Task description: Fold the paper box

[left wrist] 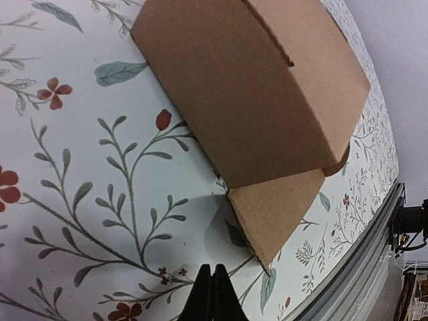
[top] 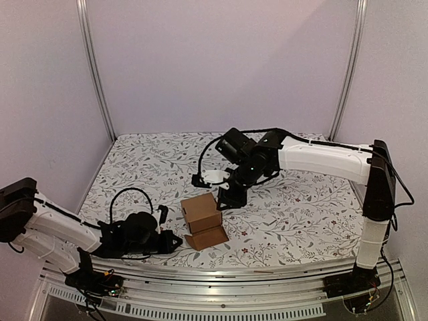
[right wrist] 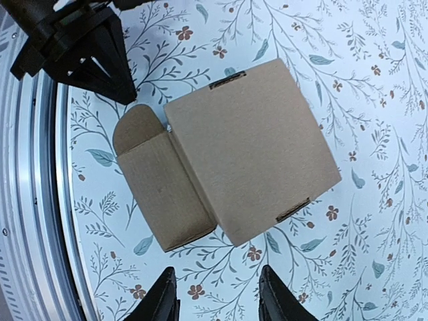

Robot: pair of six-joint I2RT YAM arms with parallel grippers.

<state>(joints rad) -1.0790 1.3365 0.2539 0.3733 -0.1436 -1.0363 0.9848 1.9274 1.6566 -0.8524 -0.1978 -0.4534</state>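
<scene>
I saw the paper box (top: 201, 212) standing on the flowered table cloth (top: 301, 214), a little in front of the middle of the table and closer to the left arm's side. It was already formed as a small brown carton. One flap (top: 207, 237) was not closed: it lay flat on the cloth on the side of the box toward the arm bases. In the right wrist view this flap ended in a rounded tab (right wrist: 137, 127).

The left gripper (top: 170, 242) lay low over the cloth, just beside this open flap, and pointed at it. Its two fingers were pressed together, with nothing between them. In the left wrist view the fingertips (left wrist: 212, 294) were near the corner of the flap but apart from it.

The right gripper (top: 229, 197) was at the far right corner of the box. Its jaws were partly open and held nothing. In its own camera the fingers (right wrist: 164, 297) were over the cloth beside the box, not on it. I could not tell how high it was above the table.
</scene>
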